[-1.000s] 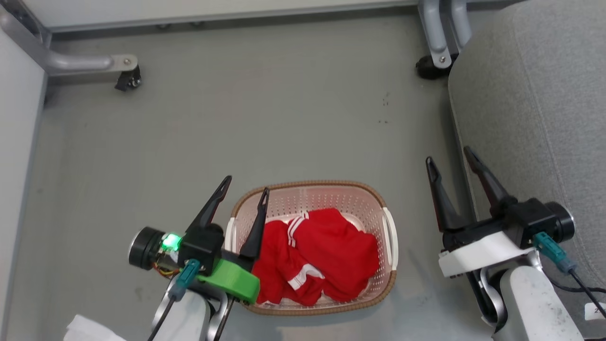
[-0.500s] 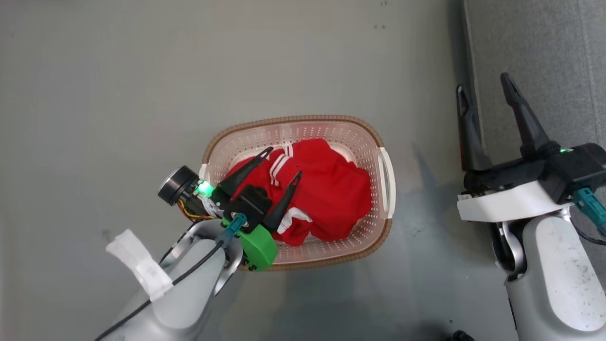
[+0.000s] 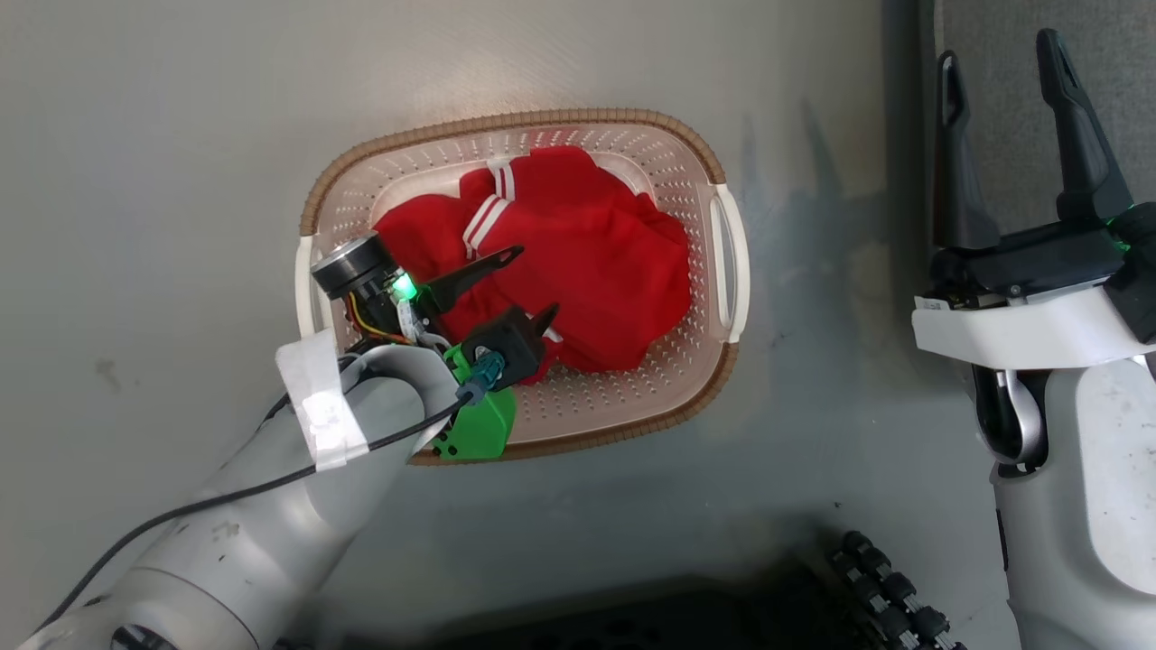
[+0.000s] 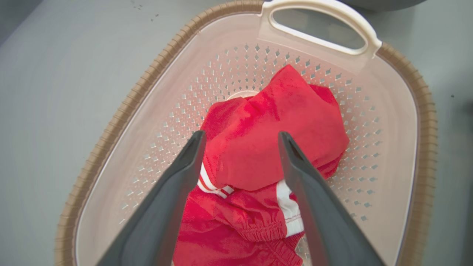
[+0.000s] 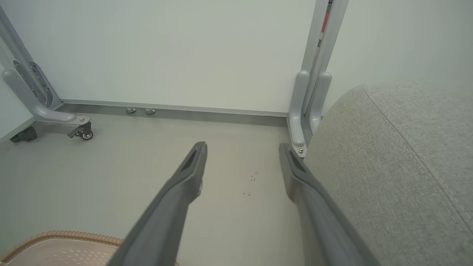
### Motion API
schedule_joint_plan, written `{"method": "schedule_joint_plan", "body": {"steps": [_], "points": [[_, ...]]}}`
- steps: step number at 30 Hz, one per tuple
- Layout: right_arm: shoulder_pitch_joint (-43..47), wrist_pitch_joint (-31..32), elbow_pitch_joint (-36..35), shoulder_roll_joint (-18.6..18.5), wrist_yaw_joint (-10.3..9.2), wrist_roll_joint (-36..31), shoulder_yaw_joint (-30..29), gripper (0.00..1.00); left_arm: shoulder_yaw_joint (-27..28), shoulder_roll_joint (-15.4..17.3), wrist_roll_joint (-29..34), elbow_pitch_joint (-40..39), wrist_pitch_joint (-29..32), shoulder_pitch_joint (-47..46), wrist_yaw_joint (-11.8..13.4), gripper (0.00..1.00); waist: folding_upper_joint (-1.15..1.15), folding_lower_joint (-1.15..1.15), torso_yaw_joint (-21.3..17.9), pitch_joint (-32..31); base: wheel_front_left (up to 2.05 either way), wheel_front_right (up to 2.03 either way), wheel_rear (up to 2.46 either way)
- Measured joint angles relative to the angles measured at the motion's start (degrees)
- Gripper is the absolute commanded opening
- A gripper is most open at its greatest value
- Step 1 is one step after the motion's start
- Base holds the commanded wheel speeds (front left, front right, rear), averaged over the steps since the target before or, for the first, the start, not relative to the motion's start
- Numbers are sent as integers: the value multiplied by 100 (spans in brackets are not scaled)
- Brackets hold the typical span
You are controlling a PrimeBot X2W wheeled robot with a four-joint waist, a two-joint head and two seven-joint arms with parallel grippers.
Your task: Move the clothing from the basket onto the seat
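Left gripper (image 3: 535,283) fingers spread wide, gripping nothing, tips straddling the red clothing (image 3: 587,244) inside the basket (image 3: 515,117), centre of frame; contact unclear. Right gripper (image 3: 997,50) fingers also released, empty, upper right, tips by the edge of the grey seat (image 3: 1129,90). Basket sits on the floor (image 3: 181,181), left of the seat.

We find the basket (image 3: 506,119) open from above, its rim and walls hemming our left hand (image 3: 534,282) over the clothing (image 3: 587,262). Bare floor (image 3: 181,135) lies left and far; the seat (image 3: 1124,63) blocks the right.
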Motion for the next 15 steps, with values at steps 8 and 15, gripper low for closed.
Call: {"method": "schedule_joint_plan", "body": {"steps": [8, 15], "points": [[-16, 1, -52, -1, 0, 73, -51, 100, -1373, -124, -101, 721, 0, -565, 0, 100, 0, 0, -166, 528, 0, 0, 0], [-32, 0, -98, -1, 0, 114, -52, 100, -1640, -366, -285, 1456, 62, -757, 0, 100, 0, 0, -278, 787, 0, 0, 0]]}}
